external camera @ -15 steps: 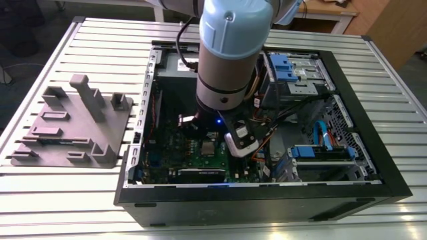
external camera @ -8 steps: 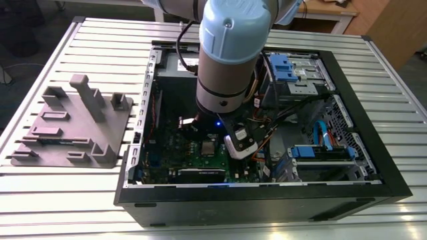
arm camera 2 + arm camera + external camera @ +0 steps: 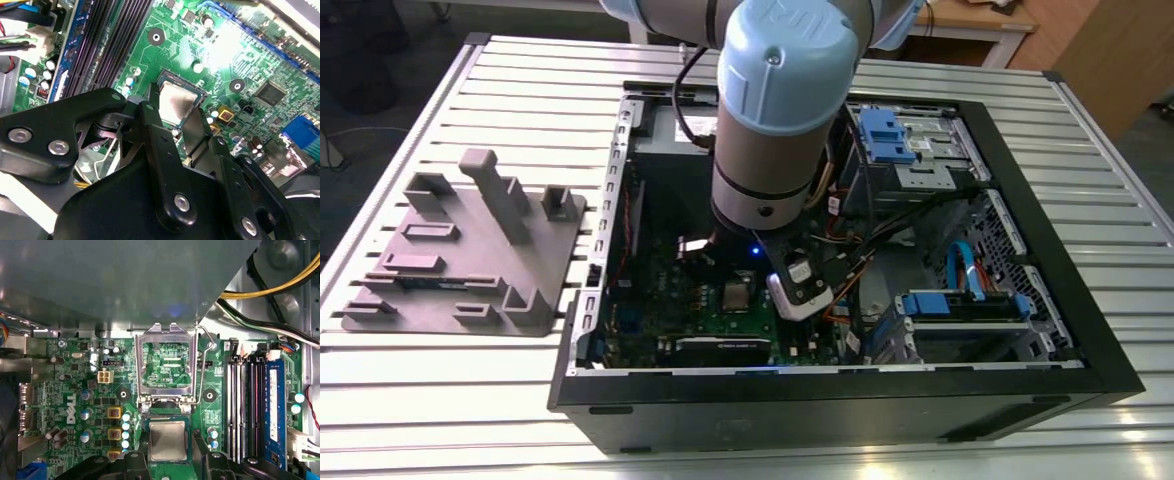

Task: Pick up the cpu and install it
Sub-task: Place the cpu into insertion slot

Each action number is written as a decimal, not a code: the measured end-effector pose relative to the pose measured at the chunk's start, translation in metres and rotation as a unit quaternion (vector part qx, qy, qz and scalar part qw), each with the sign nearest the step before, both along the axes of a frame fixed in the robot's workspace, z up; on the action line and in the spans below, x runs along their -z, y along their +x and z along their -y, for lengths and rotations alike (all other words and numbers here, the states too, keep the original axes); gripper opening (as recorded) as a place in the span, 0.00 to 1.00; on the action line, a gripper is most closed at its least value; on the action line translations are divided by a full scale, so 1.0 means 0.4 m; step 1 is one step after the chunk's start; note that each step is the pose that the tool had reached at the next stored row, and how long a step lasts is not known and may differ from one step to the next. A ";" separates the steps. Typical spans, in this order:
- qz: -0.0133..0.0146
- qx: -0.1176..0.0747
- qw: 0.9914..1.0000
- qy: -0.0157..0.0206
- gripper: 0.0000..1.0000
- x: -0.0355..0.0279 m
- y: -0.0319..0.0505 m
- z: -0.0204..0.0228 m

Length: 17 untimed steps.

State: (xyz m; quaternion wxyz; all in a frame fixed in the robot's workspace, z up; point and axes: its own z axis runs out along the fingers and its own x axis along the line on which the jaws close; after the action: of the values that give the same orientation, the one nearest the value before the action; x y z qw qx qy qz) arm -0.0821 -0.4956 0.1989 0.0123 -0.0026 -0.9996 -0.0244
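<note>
1. The cpu (image 3: 168, 440) lies flat in its socket (image 3: 165, 416), beside the opened metal frame (image 3: 166, 365)
2. The gripper (image 3: 176, 112) hangs above it, jaws apart, holding nothing
3. The fingers (image 3: 197, 131) should probably keep clear so the chip sits level

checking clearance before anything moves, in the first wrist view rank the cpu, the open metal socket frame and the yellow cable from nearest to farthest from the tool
1. cpu: nearest, lying flat right at the tool.
2. open metal socket frame: next, hinged open just past the cpu.
3. yellow cable: farthest, well beyond the frame and off to one side.
</note>
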 end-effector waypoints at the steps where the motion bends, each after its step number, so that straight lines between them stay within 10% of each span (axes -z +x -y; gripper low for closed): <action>1: 0.000 0.000 1.000 0.000 0.45 0.001 0.000 0.000; 17: 0.000 0.000 1.000 -0.004 0.45 0.015 -0.002 0.001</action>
State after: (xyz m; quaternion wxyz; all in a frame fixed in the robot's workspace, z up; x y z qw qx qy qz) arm -0.0831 -0.4960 0.1927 0.0123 -0.0026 -0.9997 -0.0200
